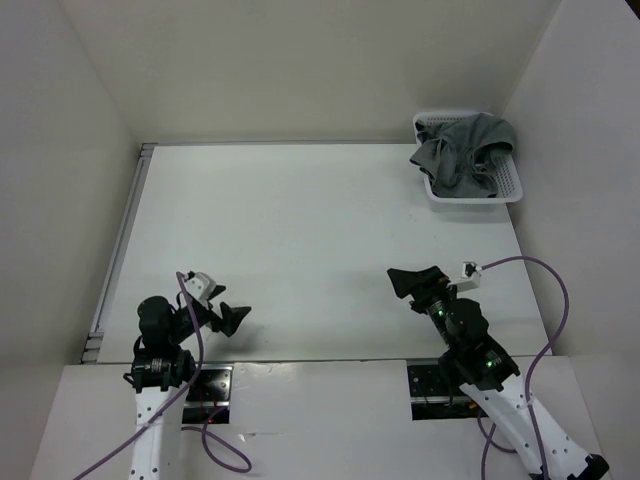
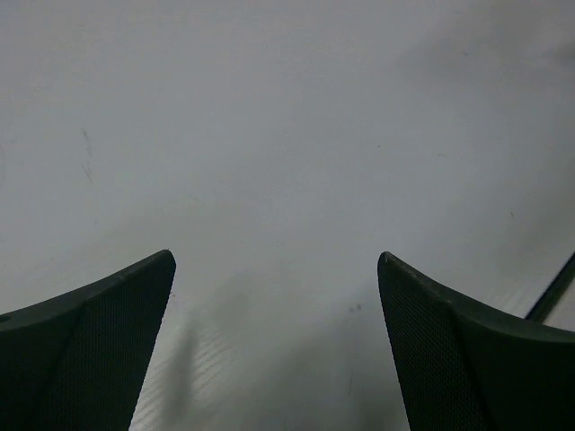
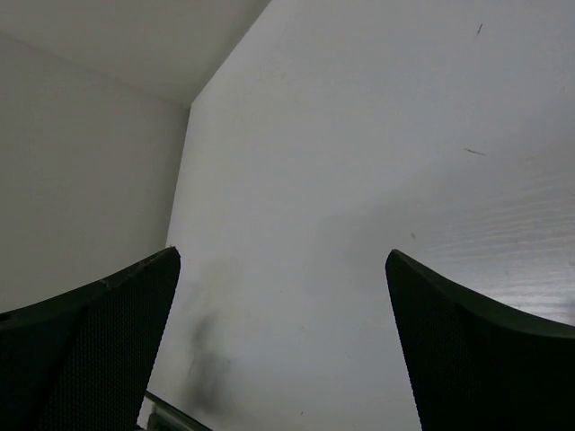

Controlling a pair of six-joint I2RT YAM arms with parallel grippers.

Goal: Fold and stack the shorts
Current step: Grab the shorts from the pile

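Note:
The grey shorts (image 1: 462, 150) lie crumpled in a white basket (image 1: 506, 188) at the far right corner of the table, one part hanging over its left rim. My left gripper (image 1: 234, 318) is open and empty, low over the near left of the table. My right gripper (image 1: 412, 281) is open and empty over the near right, far from the basket. Both wrist views show only bare white table between spread black fingers (image 2: 99, 341) (image 3: 467, 350); the shorts are out of both wrist views.
White walls enclose the table (image 1: 300, 240) on the left, back and right. A metal rail (image 1: 120, 240) runs along its left edge. Purple cables (image 1: 545, 300) loop from both arms near the front.

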